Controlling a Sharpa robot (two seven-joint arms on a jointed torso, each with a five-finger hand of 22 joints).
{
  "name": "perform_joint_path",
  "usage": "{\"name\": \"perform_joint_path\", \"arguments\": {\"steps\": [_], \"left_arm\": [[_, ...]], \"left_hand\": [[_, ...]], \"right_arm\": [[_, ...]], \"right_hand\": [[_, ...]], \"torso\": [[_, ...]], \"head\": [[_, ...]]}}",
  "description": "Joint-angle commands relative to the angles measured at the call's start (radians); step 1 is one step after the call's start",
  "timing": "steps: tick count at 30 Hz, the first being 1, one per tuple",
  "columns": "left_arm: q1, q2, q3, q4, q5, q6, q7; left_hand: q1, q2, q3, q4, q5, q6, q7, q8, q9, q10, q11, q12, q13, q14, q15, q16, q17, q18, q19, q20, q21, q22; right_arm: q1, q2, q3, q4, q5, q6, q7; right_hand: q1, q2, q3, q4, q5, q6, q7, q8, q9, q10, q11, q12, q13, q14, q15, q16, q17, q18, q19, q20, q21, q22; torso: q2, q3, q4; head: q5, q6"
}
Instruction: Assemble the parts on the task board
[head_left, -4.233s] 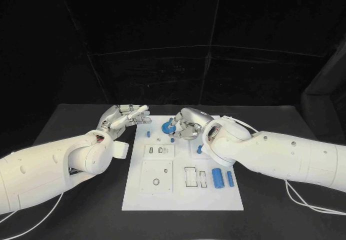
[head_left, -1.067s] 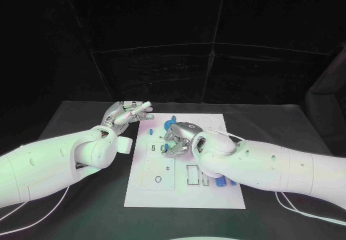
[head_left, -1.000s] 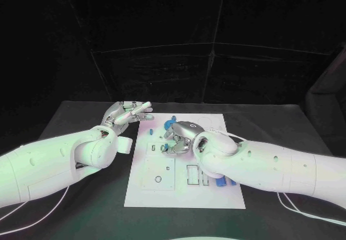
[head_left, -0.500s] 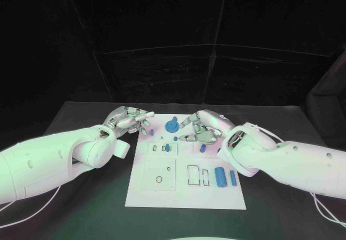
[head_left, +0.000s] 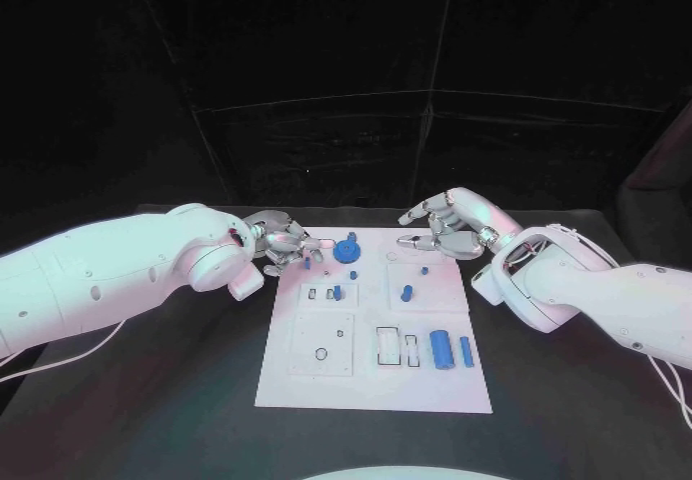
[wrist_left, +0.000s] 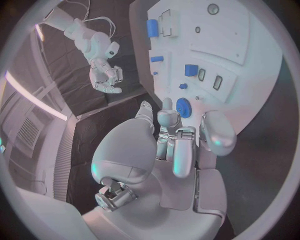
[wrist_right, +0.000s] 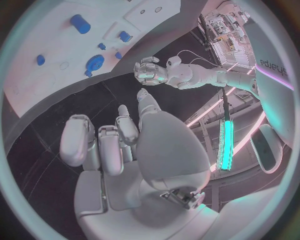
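The white task board (head_left: 329, 375) lies in the middle of the table. A round blue gear (head_left: 348, 251) sits near its far edge, also in the left wrist view (wrist_left: 183, 107) and the right wrist view (wrist_right: 95, 62). A small blue part (head_left: 336, 292) stands among the slots on the left half, another (head_left: 405, 293) lies right of it, and two blue cylinders (head_left: 438, 350) lie lower right. My left hand (head_left: 283, 246) hovers at the board's far left edge, fingers loosely bent and holding nothing. My right hand (head_left: 450, 228) is raised over the far right corner, fingers apart and holding nothing.
The black table (head_left: 173, 380) runs wide on both sides of the board. Several empty slots (head_left: 388, 345) and a round hole (head_left: 322, 352) mark the board's near half. My two white forearms (head_left: 577, 290) flank the board's far half.
My right hand has lifted off the board's middle and drawn back to the far right corner. A small blue part now stands among the left slots. My left hand has come to the board's edge, its fingers bending.
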Motion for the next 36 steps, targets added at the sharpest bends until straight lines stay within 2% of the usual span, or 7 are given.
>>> {"name": "perform_joint_path", "arguments": {"steps": [1, 5, 9, 12, 19, 25, 36], "left_arm": [[0.015, 0.026, -0.008, -0.011, -0.216, 0.129, -0.187], [0.028, 0.073, -0.021, -0.034, -0.272, 0.149, -0.243], [0.033, 0.124, -0.035, -0.066, -0.295, 0.152, -0.269], [0.035, 0.156, -0.042, -0.086, -0.311, 0.158, -0.282], [0.036, 0.199, -0.046, -0.120, -0.333, 0.188, -0.301], [0.036, 0.227, -0.049, -0.143, -0.338, 0.217, -0.306], [0.036, 0.249, -0.051, -0.167, -0.353, 0.259, -0.311]], "left_hand": [[-0.011, 0.003, -0.022, 0.024, 0.000, -0.030, -0.003, 0.063, 0.046, 0.004, -0.008, 0.050, 0.049, 0.101, -0.009, 0.017, 0.256, -0.023, 0.015, -0.002, 0.043, 0.066], [-0.017, 0.002, -0.048, 0.048, 0.000, -0.059, -0.010, 0.116, 0.086, 0.007, -0.007, 0.077, 0.073, 0.102, -0.013, 0.021, 0.263, -0.028, 0.025, -0.004, 0.066, 0.103], [-0.015, 0.002, -0.056, 0.055, -0.001, -0.068, -0.010, 0.134, 0.100, 0.008, -0.009, 0.085, 0.079, 0.102, -0.013, 0.021, 0.263, -0.030, 0.028, -0.005, 0.074, 0.117], [-0.015, 0.000, -0.062, 0.060, -0.001, -0.073, -0.012, 0.146, 0.109, 0.013, -0.011, 0.096, 0.090, 0.102, -0.014, 0.021, 0.263, -0.033, 0.034, -0.006, 0.084, 0.134], [-0.017, -0.004, -0.073, 0.068, -0.001, -0.081, -0.014, 0.163, 0.122, 0.020, -0.012, 0.110, 0.103, 0.102, -0.015, 0.021, 0.263, -0.036, 0.039, -0.007, 0.097, 0.155], [-0.009, -0.001, -0.074, 0.067, -0.001, -0.081, -0.017, 0.178, 0.132, 0.021, -0.014, 0.115, 0.107, 0.102, -0.016, 0.021, 0.263, -0.037, 0.041, -0.008, 0.102, 0.163], [0.000, 0.000, -0.074, 0.064, -0.001, -0.082, -0.019, 0.193, 0.143, 0.023, -0.017, 0.122, 0.115, 0.102, -0.018, 0.021, 0.263, -0.038, 0.040, -0.010, 0.105, 0.167]], "right_arm": [[0.005, -0.003, 0.000, -0.008, 0.058, 0.002, 0.030], [0.009, -0.002, 0.000, -0.018, 0.063, 0.023, 0.024], [0.011, 0.003, 0.000, -0.026, 0.066, 0.043, 0.015], [0.011, 0.008, 0.000, -0.030, 0.067, 0.054, 0.008], [0.012, 0.012, 0.000, -0.034, 0.068, 0.064, -0.005], [0.012, 0.012, 0.000, -0.036, 0.068, 0.070, -0.015], [0.013, 0.014, 0.000, -0.044, 0.068, 0.078, -0.028]], "right_hand": [[-0.002, 0.004, -0.008, 0.001, -0.005, 0.007, 0.000, 0.003, 0.000, 0.002, -0.005, 0.003, -0.001, 0.061, -0.004, -0.003, 0.075, 0.004, -0.001, -0.008, -0.004, -0.002], [-0.006, 0.001, -0.015, 0.002, -0.001, 0.006, -0.001, 0.004, -0.001, 0.001, -0.006, 0.002, -0.003, 0.060, -0.005, -0.006, 0.070, 0.005, -0.002, -0.009, -0.006, -0.006], [-0.012, -0.001, -0.024, 0.006, 0.004, 0.005, -0.001, 0.007, -0.002, 0.004, -0.006, 0.005, -0.001, 0.060, -0.005, -0.008, 0.069, 0.005, -0.003, -0.009, -0.008, -0.007], [-0.015, -0.002, -0.028, 0.007, 0.005, 0.004, -0.001, 0.008, -0.003, 0.004, -0.006, 0.005, -0.001, 0.059, -0.005, -0.010, 0.065, 0.006, -0.004, -0.010, -0.010, -0.010], [-0.020, -0.002, -0.035, 0.010, 0.000, 0.003, -0.002, 0.010, -0.004, 0.003, -0.006, 0.004, -0.003, 0.058, -0.006, -0.012, 0.064, 0.006, -0.004, -0.010, -0.011, -0.011], [-0.022, -0.002, -0.039, 0.012, -0.004, 0.003, -0.002, 0.011, -0.004, 0.003, -0.007, 0.005, -0.003, 0.058, -0.006, -0.013, 0.062, 0.006, -0.005, -0.010, -0.012, -0.014], [-0.023, -0.001, -0.041, 0.012, -0.006, 0.003, -0.002, 0.012, -0.005, 0.003, -0.007, 0.004, -0.004, 0.058, -0.006, -0.013, 0.062, 0.006, -0.005, -0.010, -0.013, -0.015]], "torso": [[-0.008, 0.0071, -0.0022], [-0.008, 0.0081, -0.0026], [-0.009, 0.0072, -0.0003], [-0.008, 0.0073, -0.0027], [-0.006, 0.0063, -0.0059], [-0.006, 0.0050, -0.0015], [-0.006, 0.0039, -0.0032]], "head": [[0.006, -0.005], [0.007, -0.008], [0.008, -0.010], [0.014, -0.011], [0.016, -0.015], [0.017, -0.019], [0.018, -0.025]]}}
